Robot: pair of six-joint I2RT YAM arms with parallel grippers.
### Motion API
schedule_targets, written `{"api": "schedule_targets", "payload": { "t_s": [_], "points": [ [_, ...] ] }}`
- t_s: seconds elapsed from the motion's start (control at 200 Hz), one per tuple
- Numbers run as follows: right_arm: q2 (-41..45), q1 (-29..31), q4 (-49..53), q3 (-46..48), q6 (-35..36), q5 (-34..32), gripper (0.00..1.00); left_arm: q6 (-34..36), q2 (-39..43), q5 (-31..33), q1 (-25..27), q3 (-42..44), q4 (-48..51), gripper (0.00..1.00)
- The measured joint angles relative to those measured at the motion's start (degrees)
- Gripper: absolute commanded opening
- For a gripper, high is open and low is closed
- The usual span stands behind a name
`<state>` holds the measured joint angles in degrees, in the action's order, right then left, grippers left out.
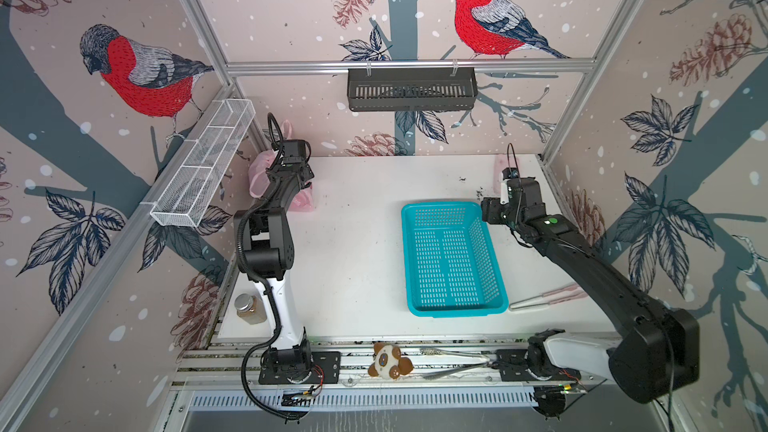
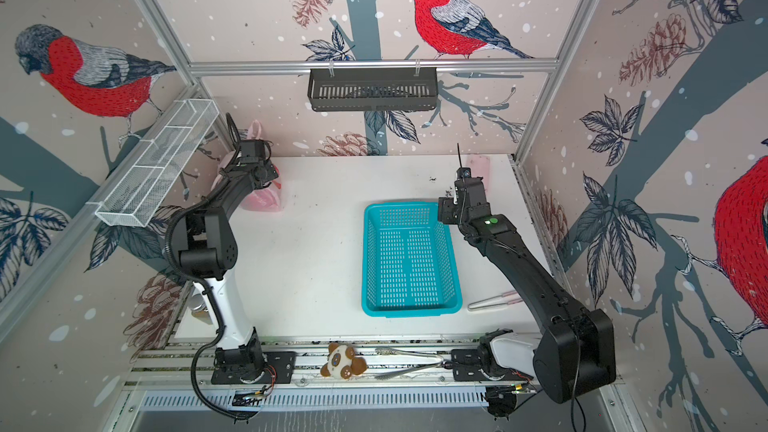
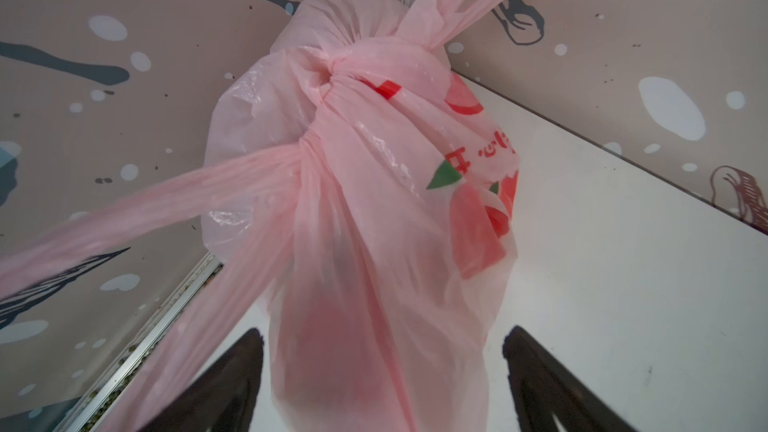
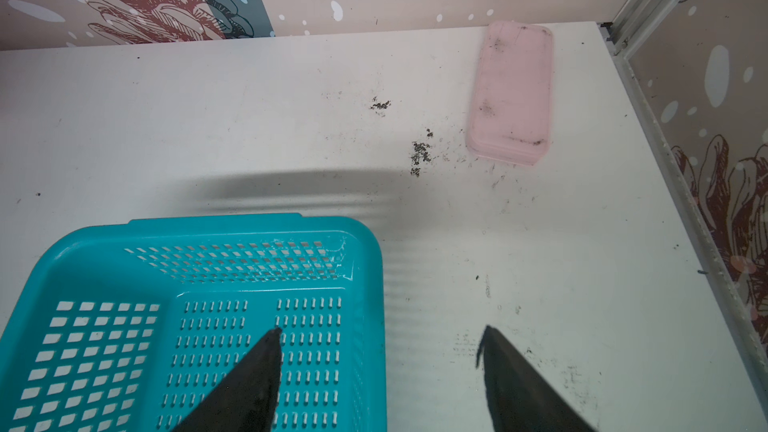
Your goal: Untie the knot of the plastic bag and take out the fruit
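Sitting round the tied plastic bag [image 3: 374, 201], the left hand [image 3: 384, 332] is open — the right hand [image 4: 382, 329] is open over the basket [image 4: 208, 226] edge.

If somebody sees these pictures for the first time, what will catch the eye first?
The knotted pink plastic bag in the far left corner, straddled by the open left end effector, fills the left wrist view. Then come the empty teal basket right of the middle, and the red birds on the walls.
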<state>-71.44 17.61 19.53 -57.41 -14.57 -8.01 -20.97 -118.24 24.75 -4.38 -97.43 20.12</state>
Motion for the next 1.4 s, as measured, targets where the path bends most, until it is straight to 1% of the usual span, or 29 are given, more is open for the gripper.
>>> {"api": "schedule_targets", "payload": {
  "t_s": [0.065, 0.225, 0.3, 0.34, 0.485, 0.585, 0.681, 0.746, 0.826, 0.926, 1.071, 1.191, 1.401],
  "points": [
    [-0.59, -0.02, -0.44, -0.22, 0.17, -0.02, 0.76, 0.04, -1.20, 0.46, -0.37, -0.72, -0.15, 0.84],
    [-3.80, -0.07, -0.68, -1.66, 1.01, 0.02, 0.75, 0.44, -2.84, 0.79, -0.70, -1.60, -0.59, 0.79],
    [-4.81, -0.09, -0.72, -2.54, 1.01, 0.26, 0.74, 0.52, -3.45, 0.74, -0.70, -1.73, -1.16, 0.74],
    [-5.20, -0.09, -0.72, -2.86, 1.01, 0.26, 0.74, 0.96, -3.82, 0.72, -0.72, -1.81, -1.44, 0.69],
    [-5.97, -0.09, -0.70, -3.52, 1.01, 0.44, 0.73, 1.42, -4.76, 0.00, -0.79, -1.84, -1.88, 0.48],
    [-6.21, -0.09, -0.70, -3.76, 1.01, 0.44, 0.72, 1.29, -4.83, -0.92, -0.79, -1.36, -2.34, 0.30],
    [-6.21, -0.09, -0.70, -3.76, 1.01, 0.44, 0.71, 0.63, -4.83, -2.69, -0.79, -0.81, -2.60, 0.15],
    [-6.21, -0.09, -0.68, -3.76, 1.01, 0.42, 0.71, -0.24, -4.68, -4.50, -0.79, -0.76, -2.38, 0.07],
    [-6.21, -0.09, -0.68, -3.76, 0.98, 0.44, 0.70, -1.36, -3.65, -6.58, -0.39, 0.70, -2.47, 0.00],
    [-6.12, -0.09, -0.74, -3.63, 0.98, 0.44, 0.70, -2.40, -1.07, -8.13, 1.16, 4.68, -2.38, 0.00],
    [-5.46, -0.02, -1.01, -2.82, 0.96, 0.87, 0.69, -4.76, 5.44, -10.16, 4.74, 13.68, -2.84, 0.00],
    [-4.24, -0.02, -1.05, -2.03, 0.96, 1.81, 0.69, -7.69, 12.22, -11.26, 7.63, 22.67, -3.17, 0.00],
    [0.33, 0.37, -1.14, 0.44, 0.81, 3.28, 0.69, -14.47, 26.91, -13.53, 12.85, 38.51, -3.19, 0.00]
  ]
}}
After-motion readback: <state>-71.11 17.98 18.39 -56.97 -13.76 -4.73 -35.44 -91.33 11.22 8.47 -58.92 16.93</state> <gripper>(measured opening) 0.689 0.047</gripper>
